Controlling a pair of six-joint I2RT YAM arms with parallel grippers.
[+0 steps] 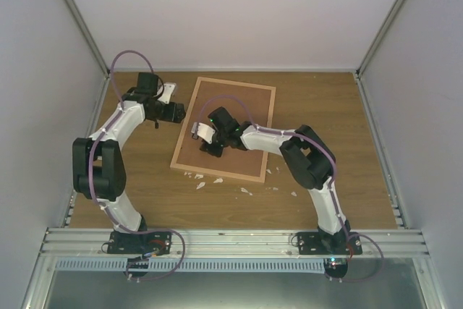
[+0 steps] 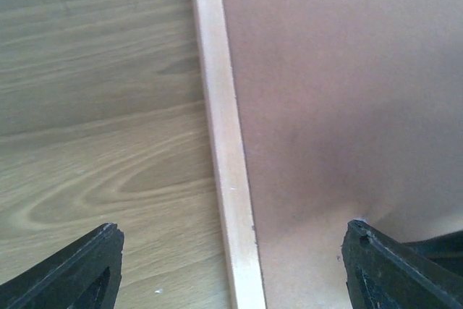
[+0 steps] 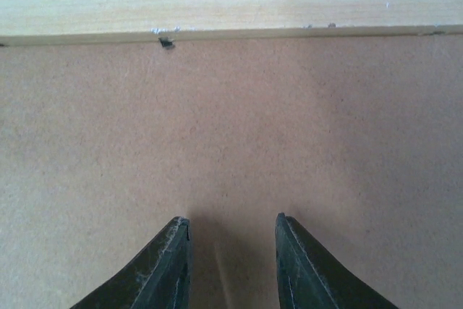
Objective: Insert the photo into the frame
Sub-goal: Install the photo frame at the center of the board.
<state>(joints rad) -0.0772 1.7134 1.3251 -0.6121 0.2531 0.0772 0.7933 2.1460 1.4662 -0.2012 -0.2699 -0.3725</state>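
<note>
The frame [image 1: 266, 135], thin light wood rails, lies flat on the table, tilted a little, with a plain brown backing board [image 1: 242, 106] filling it. The photo is hidden. My left gripper [image 1: 179, 112] stands wide open at the frame's left edge. In the left wrist view the rail [image 2: 226, 142] runs between the two fingers of the left gripper [image 2: 233, 231], with the board [image 2: 347, 92] to its right. My right gripper [image 1: 210, 151] hovers low over the board's lower left part. The right gripper [image 3: 231, 221] is open and empty, facing a rail [image 3: 231, 14].
Small white scraps [image 1: 200, 185] lie scattered on the wooden table [image 1: 325, 106] along the frame's near edge, more of them [image 1: 246, 191] towards the left arm. Grey walls close the table in on three sides.
</note>
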